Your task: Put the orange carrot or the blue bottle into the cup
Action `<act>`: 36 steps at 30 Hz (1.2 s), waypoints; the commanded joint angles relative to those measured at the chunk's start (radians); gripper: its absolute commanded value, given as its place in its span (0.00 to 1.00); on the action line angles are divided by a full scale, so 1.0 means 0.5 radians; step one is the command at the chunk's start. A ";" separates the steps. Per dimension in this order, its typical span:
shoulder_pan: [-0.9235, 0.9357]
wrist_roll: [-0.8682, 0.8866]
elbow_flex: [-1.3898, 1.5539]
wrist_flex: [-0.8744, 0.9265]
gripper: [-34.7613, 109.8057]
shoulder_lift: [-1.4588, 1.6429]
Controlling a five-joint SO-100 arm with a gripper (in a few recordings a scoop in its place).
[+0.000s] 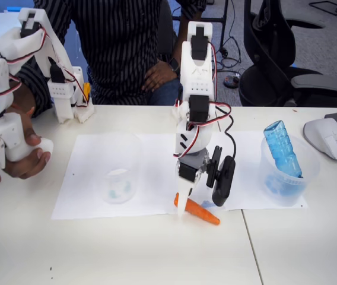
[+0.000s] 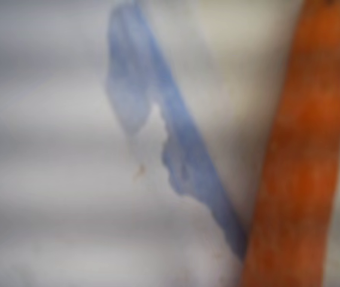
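Note:
The orange carrot (image 1: pixel 201 212) lies on the front edge of the white paper sheet (image 1: pixel 156 154), thick end to the left. My white gripper (image 1: pixel 184 208) points straight down with a fingertip at that thick end; whether its jaws are closed on the carrot is not visible. In the wrist view the carrot (image 2: pixel 304 155) runs as a blurred orange bar down the right side. The clear cup (image 1: pixel 119 169) stands upright on the paper, left of the gripper. The blue bottle (image 1: pixel 282 147) leans inside a frosted tub (image 1: pixel 308 169) at the right.
A person in a striped shirt sits behind the table. A grey computer mouse (image 1: pixel 328 136) lies at the far right, beside a dark edge. Bare table lies in front of the paper.

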 commanded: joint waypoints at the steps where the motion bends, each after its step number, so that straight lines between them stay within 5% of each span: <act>1: 0.049 -0.055 -0.187 -0.015 0.48 0.107; 36: 0.058 -0.117 -0.187 -0.163 0.47 -0.089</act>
